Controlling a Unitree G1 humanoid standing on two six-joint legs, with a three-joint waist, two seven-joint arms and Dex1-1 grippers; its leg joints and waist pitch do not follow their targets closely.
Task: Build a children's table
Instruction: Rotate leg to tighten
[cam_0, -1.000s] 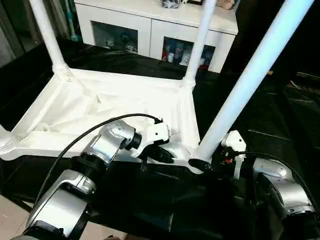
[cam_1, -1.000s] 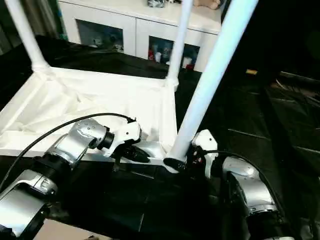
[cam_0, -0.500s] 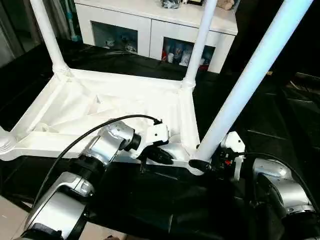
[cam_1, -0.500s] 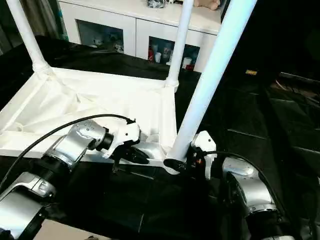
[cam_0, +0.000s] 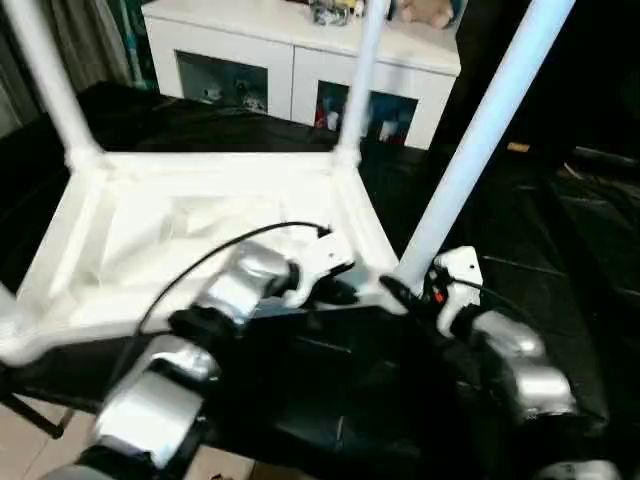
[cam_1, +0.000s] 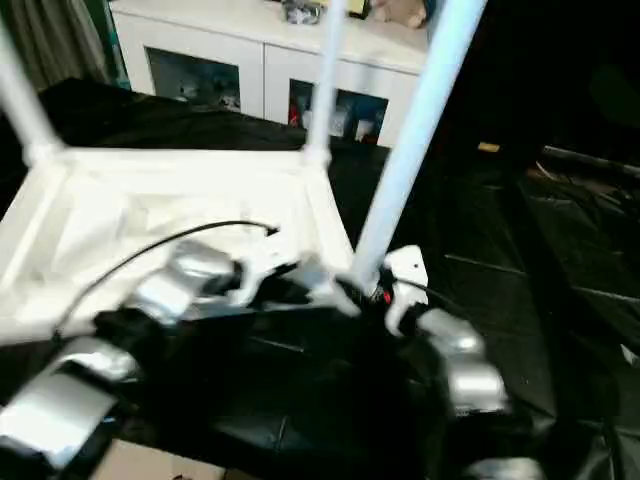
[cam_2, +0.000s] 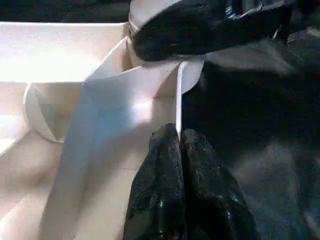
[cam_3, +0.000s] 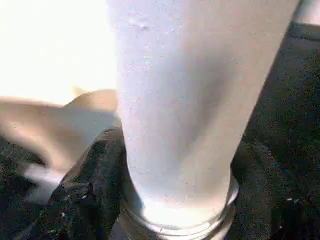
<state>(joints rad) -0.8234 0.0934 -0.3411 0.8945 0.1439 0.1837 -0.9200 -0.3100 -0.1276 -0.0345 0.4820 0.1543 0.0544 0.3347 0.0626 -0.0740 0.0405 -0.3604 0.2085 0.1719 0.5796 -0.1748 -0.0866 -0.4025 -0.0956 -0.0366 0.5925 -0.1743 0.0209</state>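
The white tabletop (cam_0: 200, 220) lies upside down, its ribbed underside facing up. Two white legs stand in its far corner sockets, the far left leg (cam_0: 50, 90) and the far right leg (cam_0: 360, 80). A third leg (cam_0: 480, 150) rises tilted from the near right corner. My right gripper (cam_0: 405, 292) is shut on this leg's base; its black fingers (cam_3: 85, 195) sit on both sides of the tube. My left gripper (cam_2: 179, 145) is shut on the tabletop's thin near rim (cam_2: 177, 100), beside that corner.
A white glass-door cabinet (cam_0: 290, 70) stands behind the table. Black sheeting (cam_0: 560, 230) covers the work table around it, with pale floor (cam_0: 40, 455) at the near left. A black cable (cam_0: 220, 255) loops over my left forearm.
The whole picture has shifted and blurred, so the camera has moved. Both grippers keep their holds on the rim and the leg's base.
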